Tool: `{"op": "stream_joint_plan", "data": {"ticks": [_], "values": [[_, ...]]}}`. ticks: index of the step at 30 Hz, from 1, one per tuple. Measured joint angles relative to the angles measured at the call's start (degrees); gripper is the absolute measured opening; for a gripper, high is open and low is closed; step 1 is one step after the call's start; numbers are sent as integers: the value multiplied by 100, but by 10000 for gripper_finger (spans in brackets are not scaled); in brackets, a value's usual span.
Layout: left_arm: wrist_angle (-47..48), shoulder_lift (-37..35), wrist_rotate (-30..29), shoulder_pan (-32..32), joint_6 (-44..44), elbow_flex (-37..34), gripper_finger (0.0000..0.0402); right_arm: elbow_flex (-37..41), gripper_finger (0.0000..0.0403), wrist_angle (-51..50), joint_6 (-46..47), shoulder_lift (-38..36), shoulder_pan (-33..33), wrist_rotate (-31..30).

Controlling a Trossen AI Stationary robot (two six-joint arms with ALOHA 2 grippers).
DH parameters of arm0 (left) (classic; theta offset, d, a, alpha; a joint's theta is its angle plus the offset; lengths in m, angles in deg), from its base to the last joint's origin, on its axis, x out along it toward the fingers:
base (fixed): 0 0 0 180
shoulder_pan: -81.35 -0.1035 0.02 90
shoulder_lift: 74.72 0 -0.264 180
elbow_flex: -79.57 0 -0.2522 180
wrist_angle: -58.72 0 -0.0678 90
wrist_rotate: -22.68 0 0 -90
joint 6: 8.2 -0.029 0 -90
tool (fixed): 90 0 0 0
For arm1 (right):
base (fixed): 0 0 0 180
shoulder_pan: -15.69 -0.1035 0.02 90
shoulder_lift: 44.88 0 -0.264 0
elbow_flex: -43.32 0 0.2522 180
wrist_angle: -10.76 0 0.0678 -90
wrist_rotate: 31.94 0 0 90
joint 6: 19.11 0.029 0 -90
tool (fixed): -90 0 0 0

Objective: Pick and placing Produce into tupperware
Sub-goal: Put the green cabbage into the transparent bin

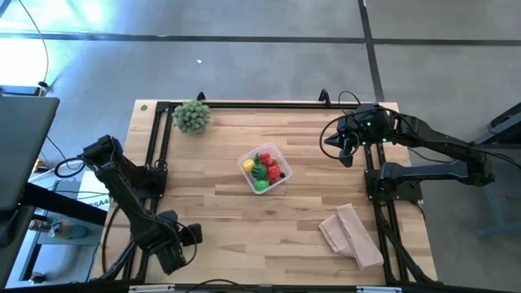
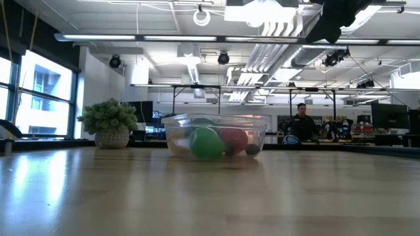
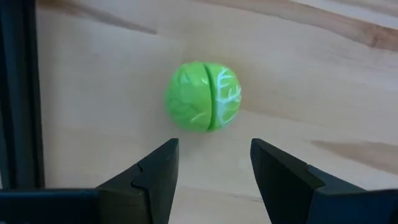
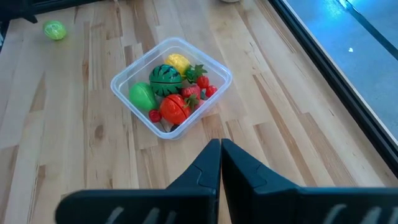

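Observation:
The clear tupperware (image 1: 264, 168) stands at the table's middle and holds several toy fruits and vegetables, red, green and yellow; it also shows in the low view (image 2: 216, 137) and the right wrist view (image 4: 171, 84). A green toy cabbage (image 3: 203, 96) lies on the wood near the table's near left corner; it also shows in the right wrist view (image 4: 55, 30). My left gripper (image 3: 214, 146) is open just above and short of the cabbage, touching nothing. In the high view my left gripper (image 1: 186, 236) hides the cabbage. My right gripper (image 4: 220, 149) is shut and empty, raised at the far right (image 1: 346, 148).
A pale-green spiky ball plant (image 1: 192, 115) stands in a pot at the far left corner. A tan folded cloth (image 1: 352, 234) lies at the near right. A black frame runs along the table's edges. A person (image 2: 302, 124) stands in the room beyond the table.

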Motion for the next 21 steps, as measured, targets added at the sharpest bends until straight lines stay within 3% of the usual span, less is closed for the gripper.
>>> {"op": "stream_joint_plan", "data": {"ticks": [15,21], "values": [[-6,71,239,-99,88,6,192,1,4,0,0,0,1,1],[44,222,279,-95,97,5,254,2,4,-5,0,0,2,0]]}}
